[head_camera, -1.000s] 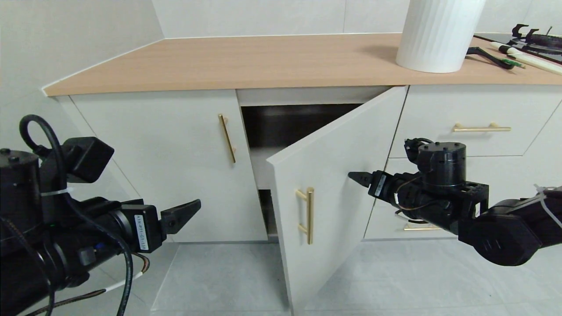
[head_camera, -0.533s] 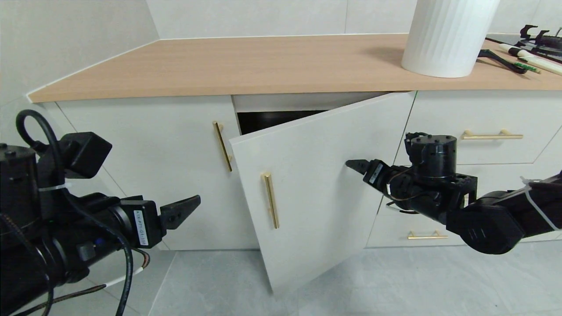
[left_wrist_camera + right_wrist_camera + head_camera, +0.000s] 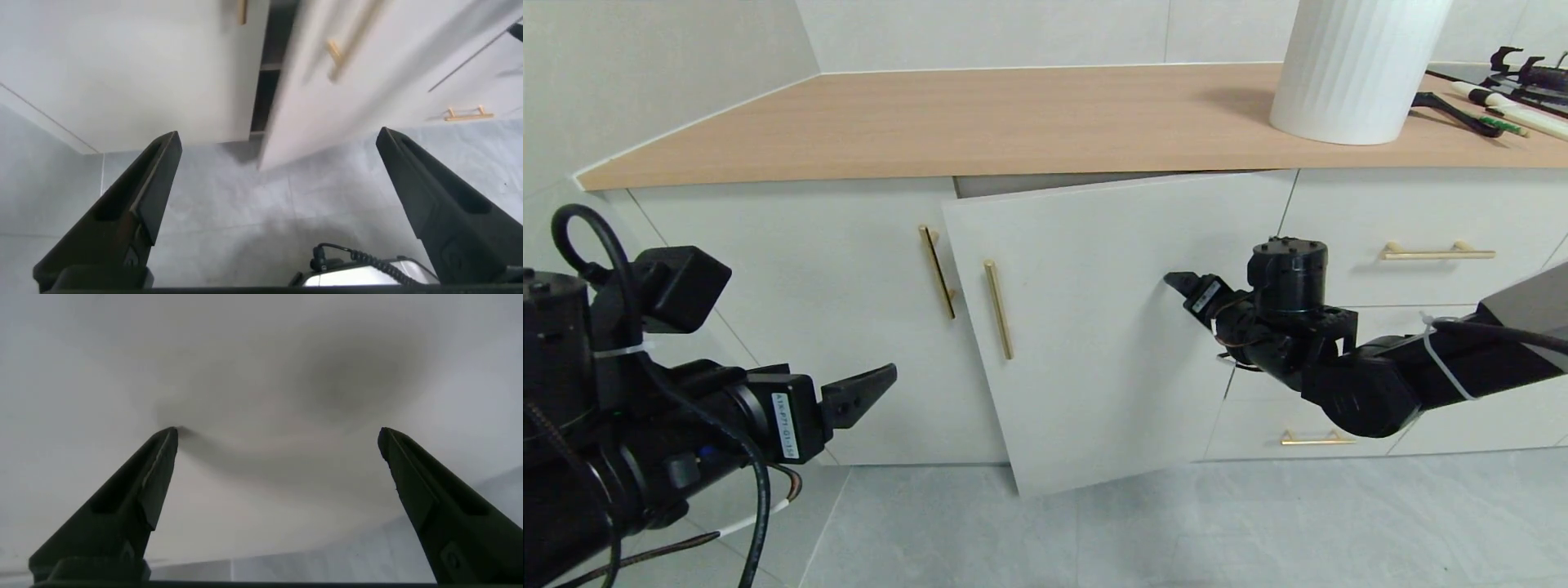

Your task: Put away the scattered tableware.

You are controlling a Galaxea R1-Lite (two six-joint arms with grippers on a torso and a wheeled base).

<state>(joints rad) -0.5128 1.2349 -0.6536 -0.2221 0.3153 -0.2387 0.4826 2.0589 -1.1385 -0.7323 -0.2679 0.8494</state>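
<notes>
Right jaws, spread wide and empty, rested against the nearly shut door (image 3: 1094, 327); left jaws gaped empty, well apart.

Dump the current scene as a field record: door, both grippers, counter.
cabinet door: ajar, slim gap along its top and handle side
door handle: gold bar, upright, free of both grippers
right gripper: open, empty, fingertips at the door face, right of the handle; contact unclear
left gripper: open, empty, low before the left door
countertop: white ribbed container, utensils beside it at the far right
</notes>
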